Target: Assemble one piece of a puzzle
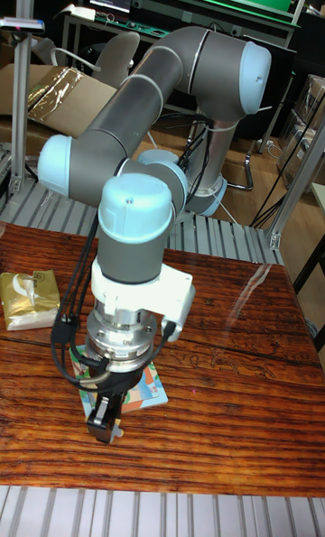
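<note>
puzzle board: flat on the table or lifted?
Flat: the puzzle board lies on the wooden table, mostly hidden beneath the gripper.

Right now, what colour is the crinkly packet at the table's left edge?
Gold, crinkly packet, shown in the tall fixed view.

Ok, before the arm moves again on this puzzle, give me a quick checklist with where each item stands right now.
1. Gripper over the puzzle board: ok, it hangs at the board's near left part.
2. Jaws open or shut: cannot tell, they are seen edge-on.
3. Piece in the grip: cannot tell.
4. Target slot visible: not ok, the arm covers most of the board.
5. Gold packet clear of the arm: ok, it lies apart at the table's left edge.
</note>
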You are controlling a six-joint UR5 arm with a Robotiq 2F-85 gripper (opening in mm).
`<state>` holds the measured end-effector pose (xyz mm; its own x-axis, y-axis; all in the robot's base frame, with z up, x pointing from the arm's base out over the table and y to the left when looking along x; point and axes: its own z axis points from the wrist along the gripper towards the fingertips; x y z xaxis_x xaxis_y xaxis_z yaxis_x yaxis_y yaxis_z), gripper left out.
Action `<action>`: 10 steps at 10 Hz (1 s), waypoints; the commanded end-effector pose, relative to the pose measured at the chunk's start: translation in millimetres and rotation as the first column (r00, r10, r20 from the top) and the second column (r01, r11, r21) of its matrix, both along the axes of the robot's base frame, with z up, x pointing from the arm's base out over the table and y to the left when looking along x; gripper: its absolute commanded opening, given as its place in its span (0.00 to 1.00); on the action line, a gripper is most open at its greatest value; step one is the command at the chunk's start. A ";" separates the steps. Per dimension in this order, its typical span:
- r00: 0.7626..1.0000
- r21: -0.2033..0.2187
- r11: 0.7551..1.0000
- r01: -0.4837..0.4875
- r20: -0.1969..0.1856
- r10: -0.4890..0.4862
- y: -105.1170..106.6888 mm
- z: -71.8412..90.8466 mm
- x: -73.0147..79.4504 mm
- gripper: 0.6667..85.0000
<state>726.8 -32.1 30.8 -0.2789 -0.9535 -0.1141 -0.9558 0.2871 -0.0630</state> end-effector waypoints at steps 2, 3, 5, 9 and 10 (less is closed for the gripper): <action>0.993 0.004 0.994 0.105 0.046 -0.105 -15.8 15.3 1.1 0.41; 0.990 -0.004 0.992 0.127 0.056 -0.126 -19.4 15.8 3.7 0.40; 0.984 -0.021 0.986 0.165 0.072 -0.163 -26.4 16.0 7.4 0.39; 0.967 -0.023 0.970 0.243 0.080 -0.241 -30.9 16.3 10.2 0.38; 0.964 -0.033 0.966 0.255 0.082 -0.252 -34.1 16.3 10.2 0.38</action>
